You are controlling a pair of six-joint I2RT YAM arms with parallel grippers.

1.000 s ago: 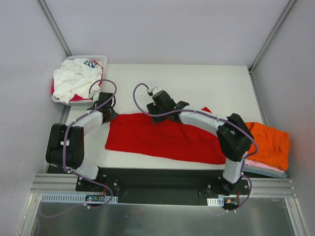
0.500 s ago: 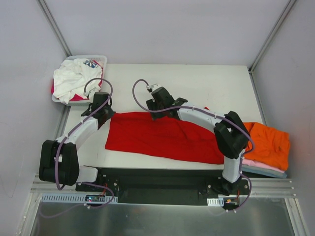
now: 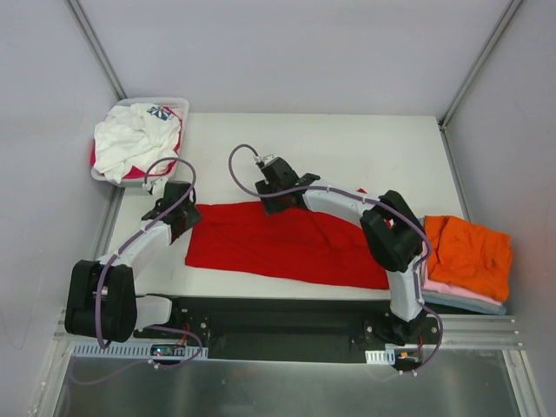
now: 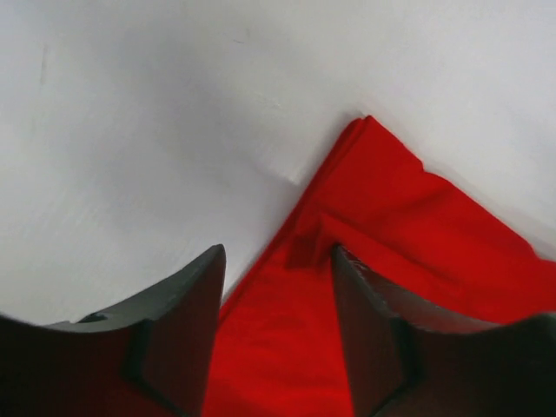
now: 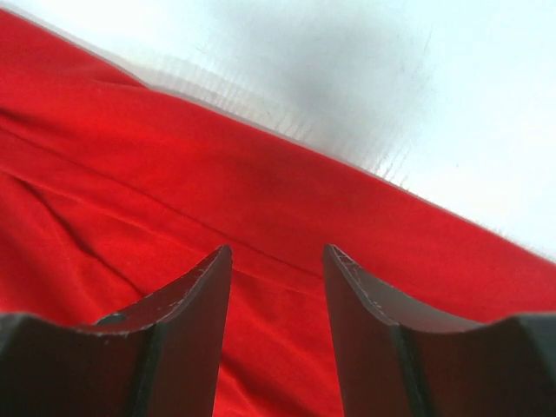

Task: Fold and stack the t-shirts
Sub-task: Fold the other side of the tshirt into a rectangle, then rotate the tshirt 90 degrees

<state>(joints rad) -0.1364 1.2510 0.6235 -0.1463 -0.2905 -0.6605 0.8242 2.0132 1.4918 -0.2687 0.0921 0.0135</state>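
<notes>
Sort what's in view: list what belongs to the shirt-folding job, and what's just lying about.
Belongs to the job:
red t-shirt, spread flat
orange t-shirt, on top of the stack at right
pink t-shirt, beneath it
white printed t-shirt, crumpled, far left

Just lying about:
white basket, holding the white printed t-shirt

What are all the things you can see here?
red shirt: 1, red, spread flat mid-table
orange shirt: 1, orange, top of right-hand pile
pink shirt: 1, pink, under the orange one
blue-grey shirt: 1, light blue-grey, pile's bottom
white shirt: 1, white with print, in basket
magenta shirt: 1, magenta, under the white one
basket: 1, white, far left
table: 1, white, middle
left tool: 1, dark, open at red shirt's left corner
right tool: 1, dark, open over red shirt's far edge
</notes>
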